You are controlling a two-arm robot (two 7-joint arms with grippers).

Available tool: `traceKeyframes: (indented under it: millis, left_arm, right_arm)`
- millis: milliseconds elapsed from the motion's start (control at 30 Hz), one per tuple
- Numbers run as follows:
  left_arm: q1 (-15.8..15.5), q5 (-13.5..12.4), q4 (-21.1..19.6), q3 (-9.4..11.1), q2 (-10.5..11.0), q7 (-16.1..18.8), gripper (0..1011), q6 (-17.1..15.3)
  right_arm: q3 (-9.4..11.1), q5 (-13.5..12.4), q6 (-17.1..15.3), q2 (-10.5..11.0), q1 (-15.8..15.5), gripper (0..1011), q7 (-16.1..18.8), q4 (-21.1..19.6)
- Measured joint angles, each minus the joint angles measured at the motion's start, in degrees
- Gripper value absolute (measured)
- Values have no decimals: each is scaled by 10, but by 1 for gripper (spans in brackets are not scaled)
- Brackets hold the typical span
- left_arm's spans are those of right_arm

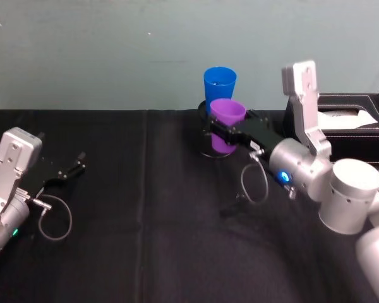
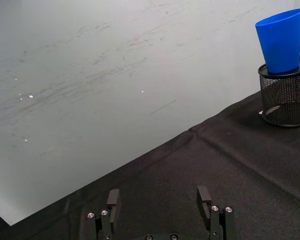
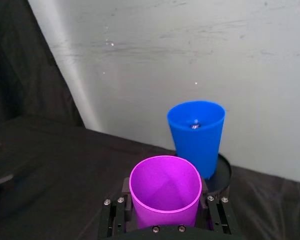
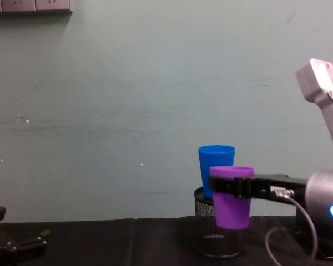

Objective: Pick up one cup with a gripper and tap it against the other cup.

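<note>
The purple cup (image 1: 226,123) (image 4: 232,205) hangs upright above the black table, with my right gripper (image 1: 216,129) (image 3: 165,200) shut on it just below its rim. The blue cup (image 1: 220,83) (image 3: 196,135) (image 4: 213,160) stands upright in the top of a black wire-mesh holder (image 2: 285,97) (image 4: 208,238). It sits right behind the purple cup and a little higher. I cannot tell whether the two cups touch. My left gripper (image 1: 76,165) (image 2: 157,197) rests open and empty at the table's left side, far from both cups.
A black box (image 1: 354,120) with white tissue stands at the back right, behind my right arm. A pale wall runs close behind the table's back edge. Loose cables loop from both wrists over the black cloth (image 1: 145,240).
</note>
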State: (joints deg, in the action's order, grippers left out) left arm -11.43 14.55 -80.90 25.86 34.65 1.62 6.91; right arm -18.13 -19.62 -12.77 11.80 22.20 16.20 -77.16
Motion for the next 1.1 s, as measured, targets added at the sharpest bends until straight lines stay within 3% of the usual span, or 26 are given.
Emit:
traceKeyframes:
  millis: [233, 400, 667, 833, 1000, 1100]
  left_arm:
    - [0, 0, 0, 0, 0, 0, 1000, 0]
    - [0, 0, 0, 0, 0, 0, 1000, 0]
    - [0, 0, 0, 0, 0, 0, 1000, 0]
    - [0, 0, 0, 0, 0, 0, 1000, 0]
    - [0, 0, 0, 0, 0, 0, 1000, 0]
    - [0, 0, 0, 0, 0, 0, 1000, 0]
  right_arm:
    - [1, 4, 13, 15, -61, 731, -16, -52]
    - [-9, 34, 56, 21, -92, 731, -24, -56]
    - [-16, 60, 109, 12, -106, 731, -17, -17]
    - [-17, 62, 113, 6, -107, 731, -5, -4]
    - [-13, 59, 112, 3, -109, 811, 2, -9]
    - [-8, 52, 107, 4, -111, 928, 6, -22]
